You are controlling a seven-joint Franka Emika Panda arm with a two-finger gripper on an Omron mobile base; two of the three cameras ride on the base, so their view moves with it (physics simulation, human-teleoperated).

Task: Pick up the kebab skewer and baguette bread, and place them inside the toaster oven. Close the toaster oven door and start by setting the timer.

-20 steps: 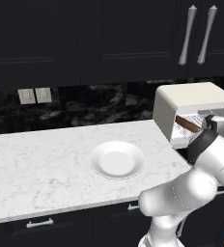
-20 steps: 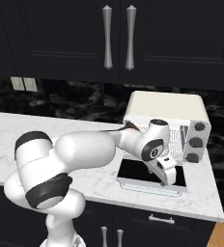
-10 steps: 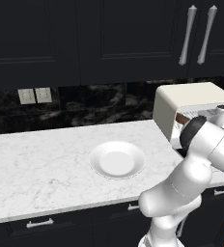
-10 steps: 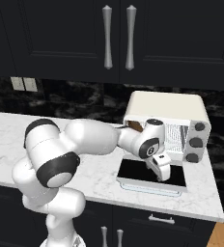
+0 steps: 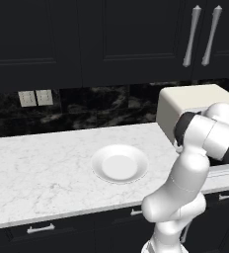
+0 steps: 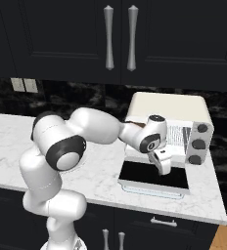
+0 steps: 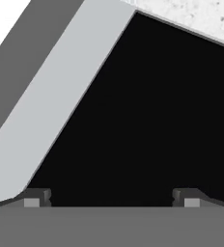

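The toaster oven door [image 6: 154, 175] lies folded down flat on the desk [image 6: 101, 178] before the toaster oven [image 6: 167, 110]. Its glass looks stiff, smooth and slippery, so the handle bar seems the better hold. The tool [image 6: 163, 165] hovers above it, jaws wide and empty.

One toaster oven [image 6: 167, 110], three knobs [image 6: 201, 128], one plate [image 5: 119, 163], two wall outlets [image 5: 36, 98], two upper cabinet handles [image 6: 120, 37].

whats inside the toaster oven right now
In the right base view the toaster oven stands with its door folded down flat. A wire rack shows inside; the arm covers the left of the cavity, so only a bit of brown food there can be seen.
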